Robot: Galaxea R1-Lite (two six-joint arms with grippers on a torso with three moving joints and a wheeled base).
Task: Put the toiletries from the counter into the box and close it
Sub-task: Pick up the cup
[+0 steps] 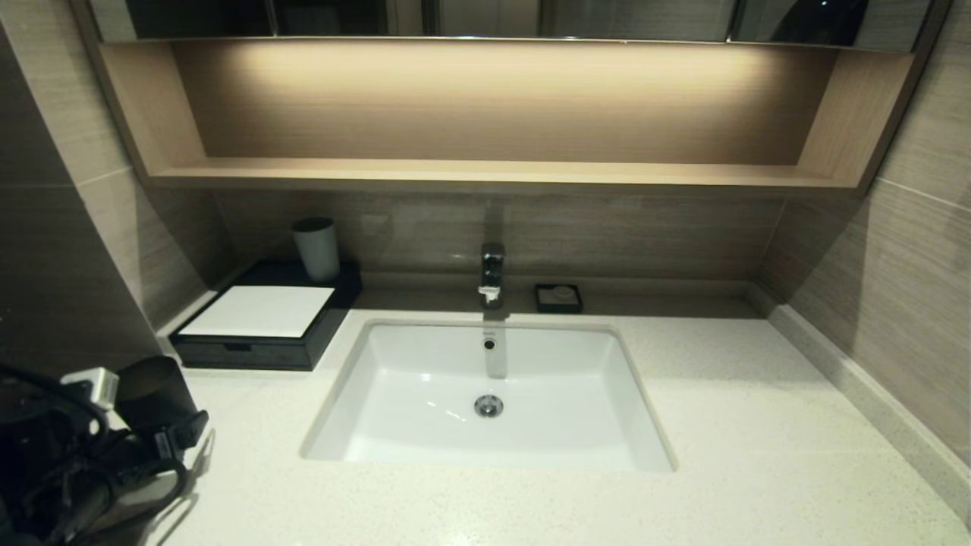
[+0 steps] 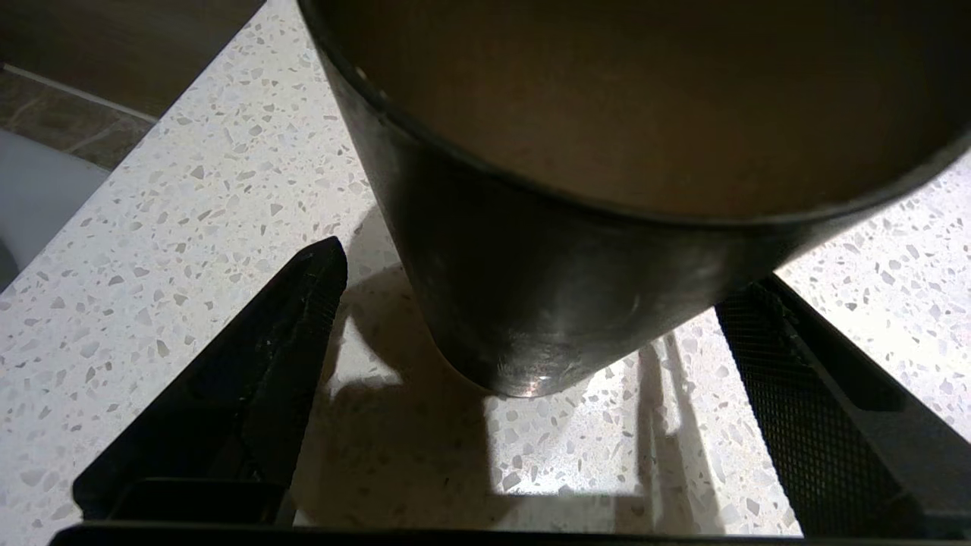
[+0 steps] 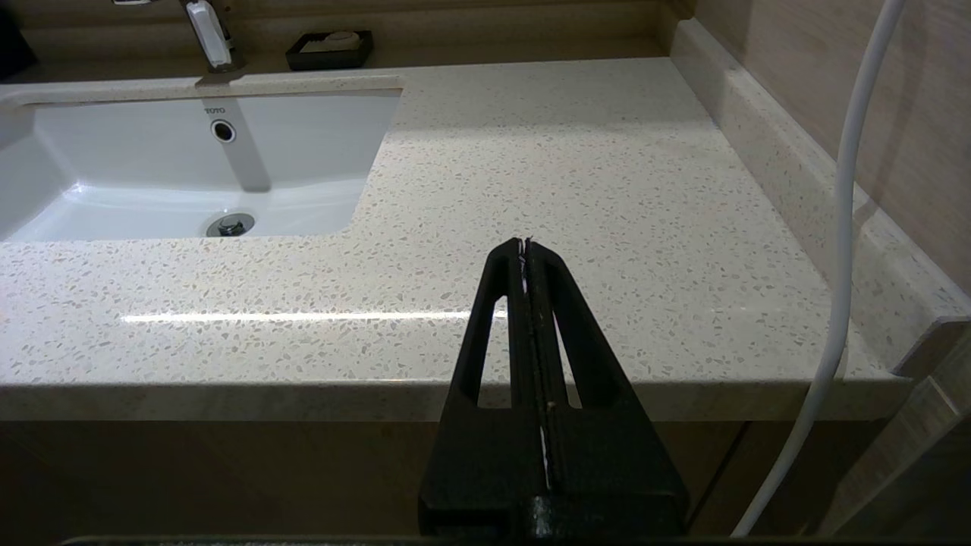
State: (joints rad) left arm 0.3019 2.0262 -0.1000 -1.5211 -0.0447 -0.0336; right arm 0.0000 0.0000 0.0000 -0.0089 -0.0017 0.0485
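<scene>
Left hand (image 2: 523, 303) at near-left desk (image 1: 728, 425) corner, fingers (image 2: 265, 356) apart, straddling dark cup (image 2: 531, 250) standing on desk; not clamped. Right hand (image 3: 525, 250) pressed together, empty, parked off desk's front edge. Box (image 1: 262, 326) back-left, drawer looks shut. No packets visible. Risk: hand bumps cup, tips it.

A white rectangular basin (image 1: 425, 432) anchors the room. Behind it a chrome faucet (image 1: 491, 274) rises against a brown, wood-grained tile wall (image 1: 622, 235). Above the faucet runs a long open wooden shelf niche (image 1: 485, 173), warmly lit from its top. Matching tiled walls flank the basin on both sides.
</scene>
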